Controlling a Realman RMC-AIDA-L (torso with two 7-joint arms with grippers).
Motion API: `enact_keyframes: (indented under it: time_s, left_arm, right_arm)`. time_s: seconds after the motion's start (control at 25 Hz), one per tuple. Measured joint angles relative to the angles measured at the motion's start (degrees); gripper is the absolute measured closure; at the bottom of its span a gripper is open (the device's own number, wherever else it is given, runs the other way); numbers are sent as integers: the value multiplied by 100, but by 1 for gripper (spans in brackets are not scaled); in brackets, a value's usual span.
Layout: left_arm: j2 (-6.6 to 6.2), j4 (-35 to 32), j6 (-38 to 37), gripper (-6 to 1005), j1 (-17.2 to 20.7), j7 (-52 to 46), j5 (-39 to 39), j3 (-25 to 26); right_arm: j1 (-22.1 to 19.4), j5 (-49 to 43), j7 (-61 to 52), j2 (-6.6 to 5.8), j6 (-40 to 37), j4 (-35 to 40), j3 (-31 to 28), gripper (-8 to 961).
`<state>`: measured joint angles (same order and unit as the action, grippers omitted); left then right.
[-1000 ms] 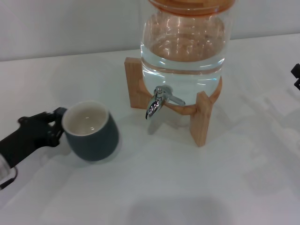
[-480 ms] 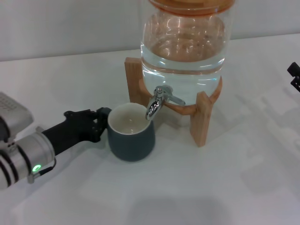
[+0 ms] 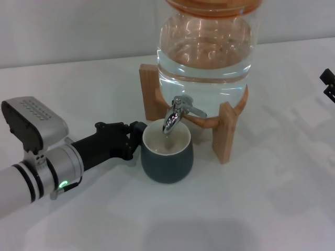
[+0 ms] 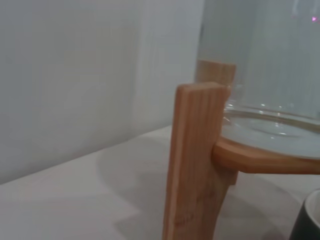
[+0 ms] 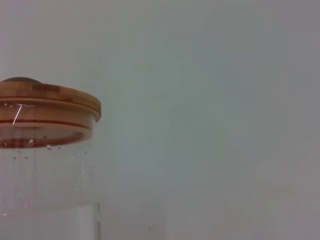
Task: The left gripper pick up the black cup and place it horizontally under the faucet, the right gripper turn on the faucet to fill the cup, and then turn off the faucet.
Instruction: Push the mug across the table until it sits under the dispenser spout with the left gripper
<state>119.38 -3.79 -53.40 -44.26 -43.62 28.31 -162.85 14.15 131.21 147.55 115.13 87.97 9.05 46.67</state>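
Note:
The black cup (image 3: 167,156), dark grey-teal with a cream inside, stands upright on the white table directly under the faucet's spout. The chrome faucet (image 3: 178,112) is fitted to the large glass water jar (image 3: 207,52) on its wooden stand (image 3: 225,130). My left gripper (image 3: 137,141) reaches in from the left and is shut on the cup's handle side. A sliver of the cup shows in the left wrist view (image 4: 307,225). Only a black tip of my right gripper (image 3: 328,83) shows at the right edge, far from the faucet.
The white table (image 3: 261,209) spreads around the stand. The jar's wooden lid (image 5: 45,107) shows in the right wrist view. A stand leg (image 4: 195,160) fills the left wrist view close up. A pale wall runs behind.
My left gripper has carried the cup rightwards across the table, from the left to beneath the faucet spout. The right gripper has stayed at the right edge.

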Motion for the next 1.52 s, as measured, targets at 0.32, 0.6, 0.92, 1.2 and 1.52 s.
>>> enact_keyframes:
  time_s: [0.32,0.6,0.92,1.2,1.52]
  left_arm:
    - [-7,-107,15,877,-4,248,-47,-2]
    - [-11,-113,-26,858,-1,275,-89,-1]
    - [-20,-98,-67,667,67,309,-93,25]
    - [-44,-40,-304,553,200,333,-60,60]
    - [-48,40,-443,510,327,336,-79,38]
  right_arm:
    - [0,1,-6,0,-8,-1,0,172]
    - [0,-5,-6,0,-9,-1,0,172]
    - [-14,-9,-3,0,-8,-9,0,172]
    - [-30,-8,-6,0,-2,-9,0,172]
    - [-29,-8,-7,0,-1,-9,0,172]
